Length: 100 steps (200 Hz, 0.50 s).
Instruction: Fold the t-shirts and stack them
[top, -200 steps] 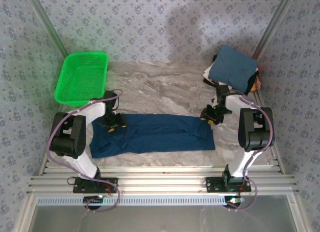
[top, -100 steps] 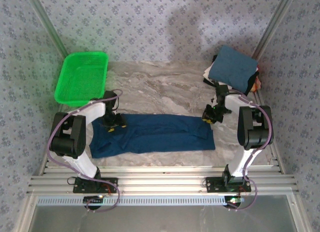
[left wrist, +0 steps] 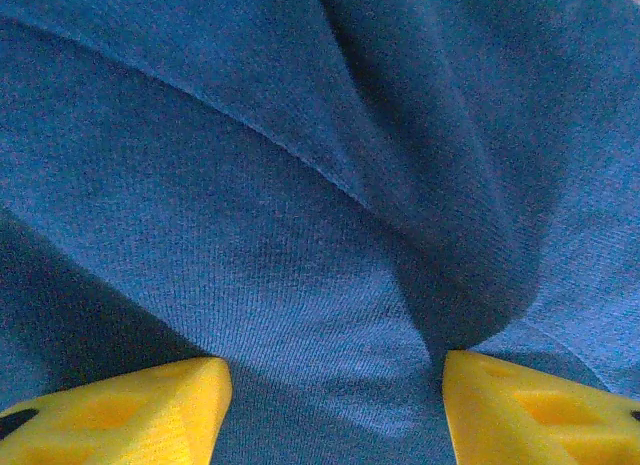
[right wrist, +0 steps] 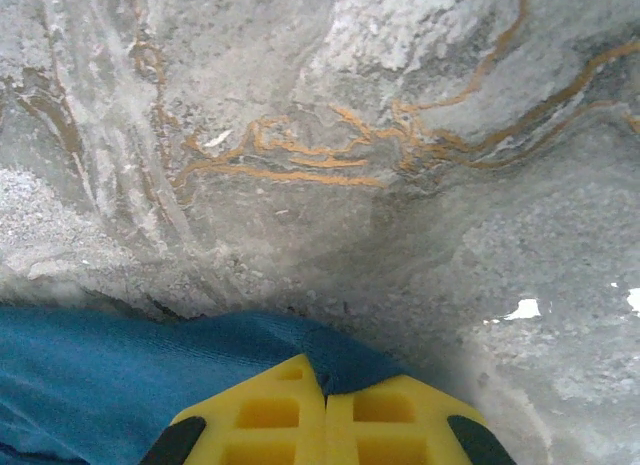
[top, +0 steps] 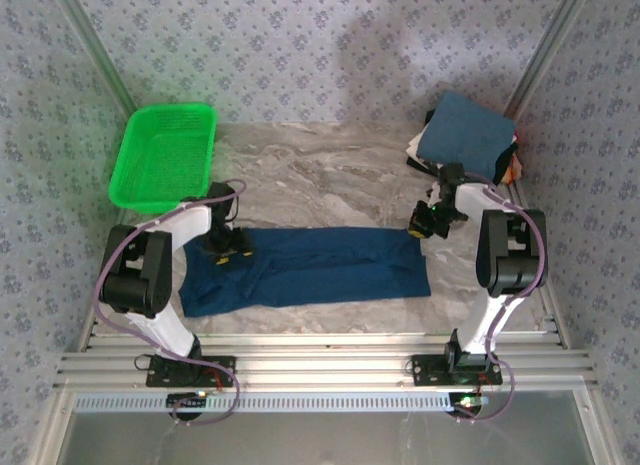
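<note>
A dark blue t-shirt [top: 310, 267] lies folded into a long strip across the near middle of the table. My left gripper [top: 228, 251] stands over its left end, open, its yellow fingers [left wrist: 130, 410] spread wide with creased blue cloth [left wrist: 300, 185] lying between them. My right gripper [top: 422, 228] is at the shirt's far right corner, shut on the cloth's edge [right wrist: 345, 353], which pokes out from between the closed yellow fingertips [right wrist: 250, 415]. A stack of folded t-shirts [top: 465, 135] with a teal-blue one on top sits at the back right.
A bright green mesh basket [top: 163, 155] stands at the back left. Bare marble tabletop [right wrist: 350, 135] stretches beyond the right gripper and between the basket and the stack. Patterned walls close in on three sides.
My right gripper has drawn slightly back and closed on the shirt's far right corner. The left gripper has stayed put.
</note>
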Tool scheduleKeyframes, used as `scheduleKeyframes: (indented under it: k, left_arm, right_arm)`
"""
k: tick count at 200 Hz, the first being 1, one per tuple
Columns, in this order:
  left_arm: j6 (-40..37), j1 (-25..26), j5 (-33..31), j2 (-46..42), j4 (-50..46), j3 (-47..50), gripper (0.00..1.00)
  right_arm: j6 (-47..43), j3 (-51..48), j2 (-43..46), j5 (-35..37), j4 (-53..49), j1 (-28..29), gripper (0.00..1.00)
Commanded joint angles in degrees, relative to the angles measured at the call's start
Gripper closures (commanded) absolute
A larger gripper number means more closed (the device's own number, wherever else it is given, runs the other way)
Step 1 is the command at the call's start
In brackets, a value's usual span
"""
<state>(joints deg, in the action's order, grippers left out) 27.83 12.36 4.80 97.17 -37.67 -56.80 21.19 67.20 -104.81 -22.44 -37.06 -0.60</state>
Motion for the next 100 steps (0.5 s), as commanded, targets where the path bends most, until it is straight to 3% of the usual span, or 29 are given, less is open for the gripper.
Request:
scheduleKeyframes:
  k: [1,49,100]
  left_arm:
    - [-1.5,-0.4,-3.2,2.0,0.5,2.9,0.39]
    - [-2.1,-0.4,-4.4,2.0,0.6,3.6,0.39]
    - [-2.6,-0.3,-4.7,2.1,0.4,3.5,0.39]
  right_arm:
    - [-2.1,3.4,-2.0,-0.7,-2.3,-1.2,1.00]
    - [-3.1,7.6,-5.7,-3.9,-4.2,-2.7,0.99]
    - [-3.9,11.8,-9.8,-10.8,-6.5,-5.2,0.89]
